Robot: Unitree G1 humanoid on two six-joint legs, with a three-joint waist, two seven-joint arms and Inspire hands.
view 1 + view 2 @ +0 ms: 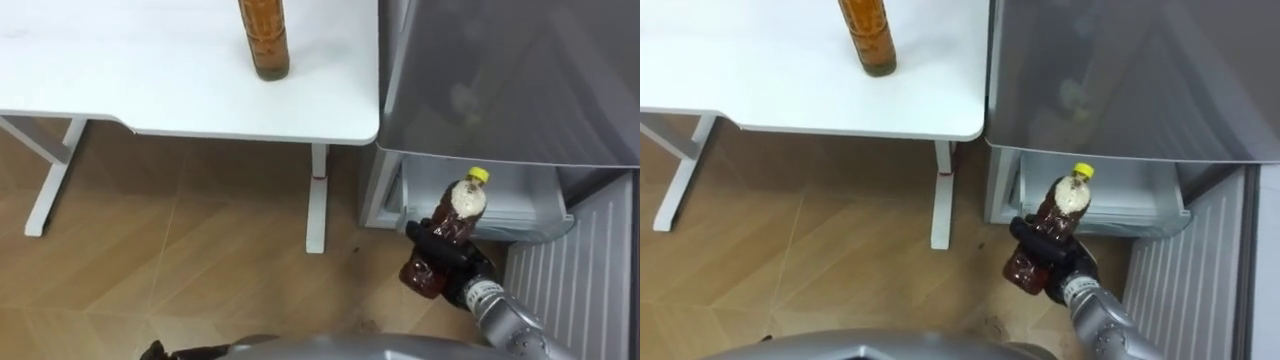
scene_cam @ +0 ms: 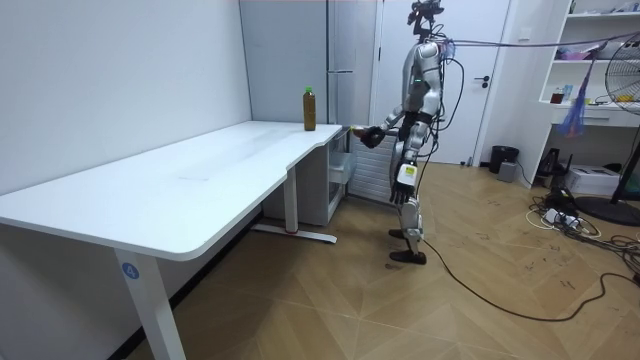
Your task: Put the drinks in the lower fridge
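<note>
The robot is standing on the wooden floor (image 1: 200, 260) at the far end of the table (image 1: 150, 90), facing the grey fridge (image 1: 510, 80). The fridge's lower door (image 1: 575, 290) is hanging open on the robot's right, so the pale lower compartment (image 1: 520, 205) is lying exposed beneath the closed upper door. The white table is sitting just to the left of the fridge, its corner close to the fridge's side.

The right robot hand (image 1: 445, 250) is wrapping its dark fingers round the lower body of a brown drink bottle (image 1: 462, 205). It is holding the bottle tilted, yellow cap (image 1: 479, 175) uppermost, in front of the open lower compartment (outside it, not on a shelf). The left robot hand (image 1: 152, 350) is showing as a dark shape at the bottom edge of the left eye view, and it is open.

A second bottle (image 1: 264, 40) of brown drink is standing upright on the table, near the fridge end.
</note>
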